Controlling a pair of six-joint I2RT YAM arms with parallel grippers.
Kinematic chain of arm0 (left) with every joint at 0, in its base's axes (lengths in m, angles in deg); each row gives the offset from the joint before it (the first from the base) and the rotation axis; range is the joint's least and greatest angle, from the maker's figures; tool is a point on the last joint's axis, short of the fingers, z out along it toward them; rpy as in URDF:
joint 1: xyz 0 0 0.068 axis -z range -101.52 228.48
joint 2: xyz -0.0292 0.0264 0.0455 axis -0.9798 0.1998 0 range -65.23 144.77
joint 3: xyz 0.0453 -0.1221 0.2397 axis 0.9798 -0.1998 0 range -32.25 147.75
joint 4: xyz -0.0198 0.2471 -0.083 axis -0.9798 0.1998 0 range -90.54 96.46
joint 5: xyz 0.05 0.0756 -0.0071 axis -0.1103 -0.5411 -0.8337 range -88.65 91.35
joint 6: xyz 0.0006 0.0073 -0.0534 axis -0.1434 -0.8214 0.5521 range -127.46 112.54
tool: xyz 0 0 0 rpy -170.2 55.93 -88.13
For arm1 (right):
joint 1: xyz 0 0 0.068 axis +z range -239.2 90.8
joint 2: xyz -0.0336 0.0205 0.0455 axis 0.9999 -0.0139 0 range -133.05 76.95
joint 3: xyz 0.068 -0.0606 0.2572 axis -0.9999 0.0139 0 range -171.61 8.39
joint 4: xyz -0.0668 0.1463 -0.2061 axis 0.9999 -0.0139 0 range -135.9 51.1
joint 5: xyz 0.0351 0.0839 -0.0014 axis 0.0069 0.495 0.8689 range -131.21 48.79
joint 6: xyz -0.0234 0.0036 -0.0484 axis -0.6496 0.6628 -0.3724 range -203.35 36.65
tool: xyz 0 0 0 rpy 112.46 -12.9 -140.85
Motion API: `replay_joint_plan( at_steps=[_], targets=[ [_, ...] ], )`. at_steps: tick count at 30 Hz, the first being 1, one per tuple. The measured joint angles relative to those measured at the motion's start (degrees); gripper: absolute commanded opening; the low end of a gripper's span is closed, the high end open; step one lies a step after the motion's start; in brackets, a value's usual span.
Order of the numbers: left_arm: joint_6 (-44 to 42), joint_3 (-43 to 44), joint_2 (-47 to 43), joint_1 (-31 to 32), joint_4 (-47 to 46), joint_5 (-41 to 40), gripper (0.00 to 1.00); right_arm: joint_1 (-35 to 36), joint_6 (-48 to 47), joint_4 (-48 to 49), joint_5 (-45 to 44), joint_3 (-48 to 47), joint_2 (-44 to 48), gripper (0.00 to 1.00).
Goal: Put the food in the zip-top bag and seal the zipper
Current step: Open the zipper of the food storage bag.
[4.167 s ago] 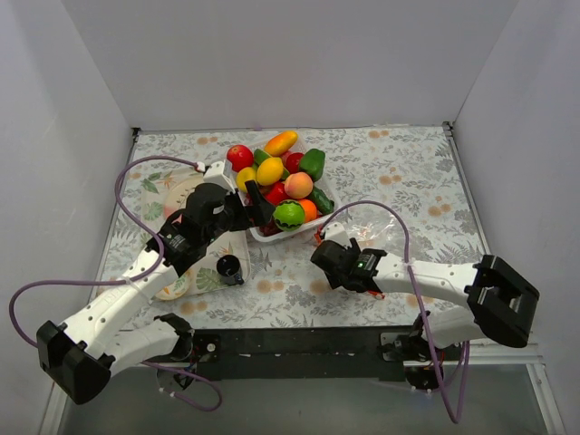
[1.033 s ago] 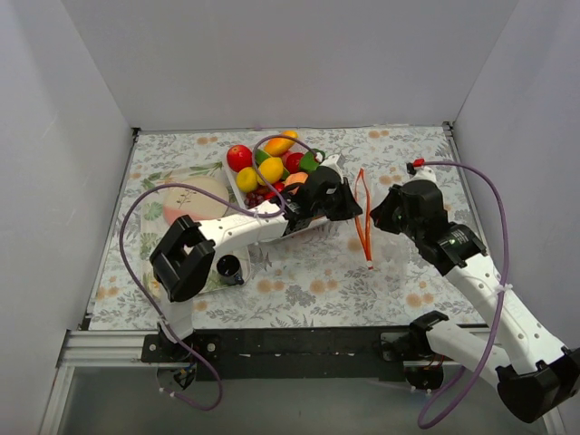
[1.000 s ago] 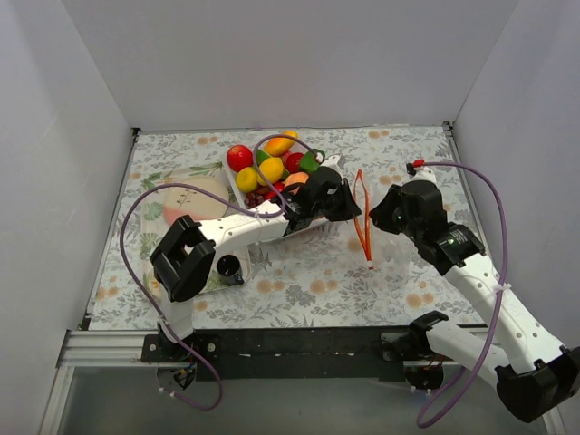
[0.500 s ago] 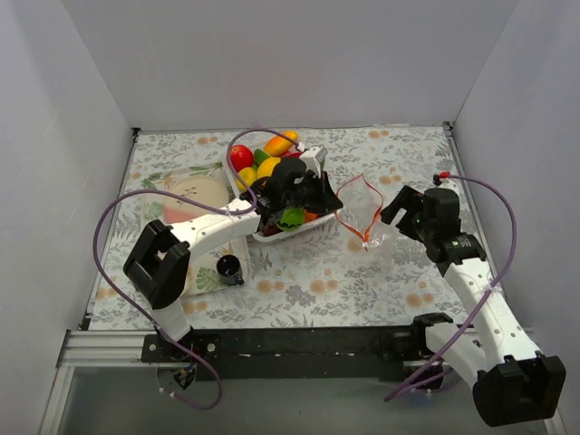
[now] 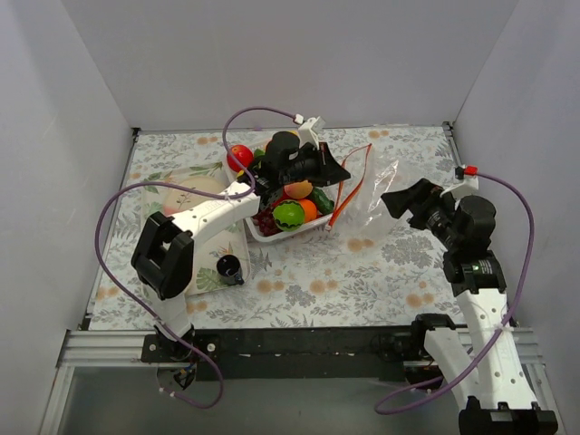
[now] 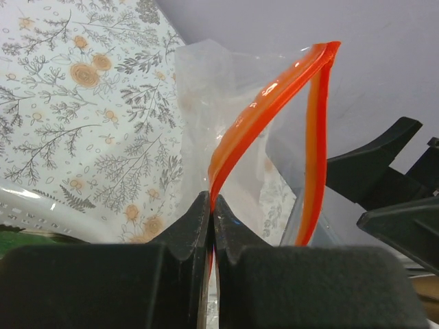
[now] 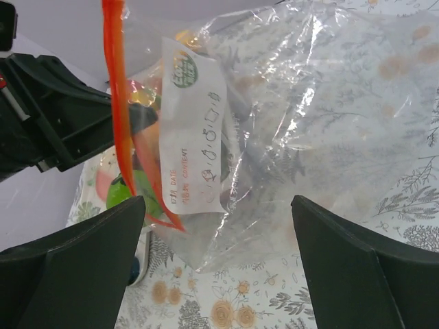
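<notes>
Two claws face each other across the zip-top bag (image 5: 379, 186), which hangs between them above the flowered table (image 5: 317, 272). The left claw (image 6: 210, 205) is pressed together on one lip of the zipper (image 6: 257, 133), pinching the orange-red strip right at its fingertips. From that pinch the strip rises away from the claw, bends at a sharp corner and comes back down as the second lip just to the right, so the mouth gapes in a narrow loop. Clear crinkled film spreads beyond the fingertips, and past it show the dark fingers of the other claw. The right claw (image 7: 219, 198) is spread wide and grips nothing, its two fingers far apart with the belly of the bag in front of the gap. Whether a fingertip brushes the film I cannot tell. A white label (image 7: 195, 137) on the bag faces this claw, and the zipper stands upright to the label's left. The food (image 5: 290, 204) lies heaped in a white tray (image 5: 269, 237) beneath the left claw's wrist, on the side away from the right claw. Green and red shapes of it show through the film from the right claw's side. A small black cup (image 5: 228, 266) stands well behind the left claw, beside its arm.
</notes>
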Motion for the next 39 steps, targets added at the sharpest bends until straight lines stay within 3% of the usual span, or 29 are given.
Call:
replay_joint_plan(
  at_steps=[5,10,14,21,28,39],
  targets=[
    [1.03,0.00,0.79,0.00,0.13,0.20,0.00,0.20,-1.64,-1.42,-0.39,-1.88,-2.01,0.94],
    [2.51,-0.02,0.74,-0.46,-0.11,1.36,0.00,0.76,-3.19,-6.99,-8.41,-2.38,-3.13,0.96],
    [4.68,-0.92,-0.46,-2.64,-0.24,3.96,0.00,-0.46,-3.02,-5.42,-10.03,-1.40,-6.71,0.97],
    [10.88,-4.46,-5.49,-8.48,-0.94,9.73,0.00,-5.60,2.54,10.38,-1.66,8.74,-12.98,0.98],
    [11.82,-6.10,-10.97,-12.72,1.97,13.11,0.00,-6.45,9.46,33.16,6.25,13.81,-20.63,0.98],
    [10.38,-13.51,-11.54,-20.31,8.07,16.98,0.00,2.99,13.40,52.37,7.58,16.79,-33.03,0.93]
  ],
)
